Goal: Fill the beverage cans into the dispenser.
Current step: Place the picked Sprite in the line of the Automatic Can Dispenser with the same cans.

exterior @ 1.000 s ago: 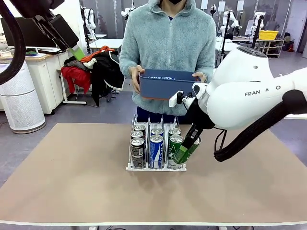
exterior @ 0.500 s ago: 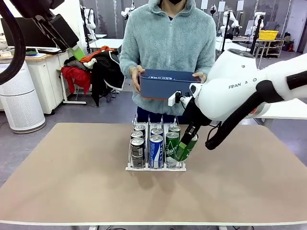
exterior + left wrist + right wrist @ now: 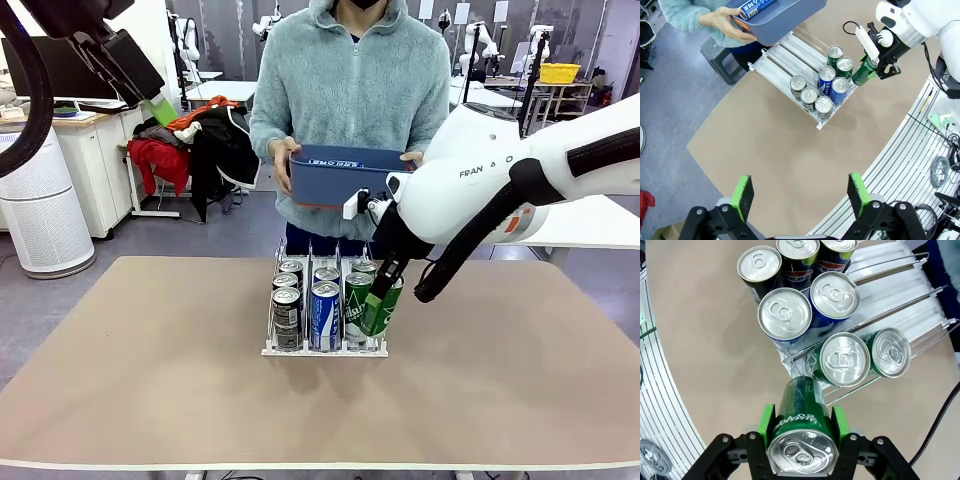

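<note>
Front view: the dispenser (image 3: 325,350) stands mid-surface (image 3: 140,380), its low lip facing the near edge. Bare surface lies open on its left, on its right and between the lip and the near edge.

Dispenser contents, left wrist view: three black cans (image 3: 809,94) in one outer lane, two blue-and-white cans (image 3: 833,80) in the middle lane and two green cans (image 3: 839,57) in the other outer lane. All stand upright and are packed toward the lip. The rear stretch of each lane is open track.

Right tool (image 3: 802,422): its green pads (image 3: 765,424) are pinched on a third green can, the held can (image 3: 801,437), gripped near its top. The held can is tilted, with its base at the dispenser's front corner, just beside the foremost green can. Contact with the lip cannot be told.

Left tool (image 3: 801,192): high above the near part of the surface, its pads spread wide with nothing between them.

Far side: the person's hands (image 3: 283,152) hold a dark blue bin (image 3: 345,175) above the far end of the dispenser. The left wrist view shows one more blue-and-white can, the bin can (image 3: 756,7), lying inside the bin.
</note>
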### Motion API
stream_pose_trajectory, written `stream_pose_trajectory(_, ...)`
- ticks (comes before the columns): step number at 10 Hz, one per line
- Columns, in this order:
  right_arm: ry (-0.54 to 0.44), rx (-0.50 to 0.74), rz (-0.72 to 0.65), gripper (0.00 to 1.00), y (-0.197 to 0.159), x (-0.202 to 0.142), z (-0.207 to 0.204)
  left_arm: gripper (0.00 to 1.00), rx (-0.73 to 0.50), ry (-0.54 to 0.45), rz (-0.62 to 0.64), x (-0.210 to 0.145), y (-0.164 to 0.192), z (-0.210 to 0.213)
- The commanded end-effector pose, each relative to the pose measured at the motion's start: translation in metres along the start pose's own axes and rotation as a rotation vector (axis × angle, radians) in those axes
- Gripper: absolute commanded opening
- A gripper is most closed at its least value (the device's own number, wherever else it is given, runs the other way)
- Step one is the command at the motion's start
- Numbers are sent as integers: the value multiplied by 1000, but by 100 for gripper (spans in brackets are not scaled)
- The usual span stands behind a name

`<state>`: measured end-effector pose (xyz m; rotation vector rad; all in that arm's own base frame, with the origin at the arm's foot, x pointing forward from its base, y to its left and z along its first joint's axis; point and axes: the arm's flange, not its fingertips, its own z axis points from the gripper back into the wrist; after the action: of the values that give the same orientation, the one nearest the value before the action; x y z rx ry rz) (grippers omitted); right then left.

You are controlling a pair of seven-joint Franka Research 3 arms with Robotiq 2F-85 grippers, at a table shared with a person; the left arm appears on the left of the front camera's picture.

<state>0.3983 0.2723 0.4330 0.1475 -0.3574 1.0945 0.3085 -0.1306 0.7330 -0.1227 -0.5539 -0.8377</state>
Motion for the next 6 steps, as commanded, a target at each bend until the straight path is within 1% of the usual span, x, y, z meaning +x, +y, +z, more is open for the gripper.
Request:
stream_pose_trajectory(1, -62, -52, 54, 58, -17, 15, -9, 100, -6, 4, 1, -2, 1, 0)
stream_pose_trajectory(3, -87, -70, 65, 58, -21, 24, -15, 100, -6, 4, 1, -2, 1, 0)
stream_pose_trajectory(6, -74, -69, 91, 58, -26, 32, -24, 100, -6, 4, 1, -2, 1, 0)
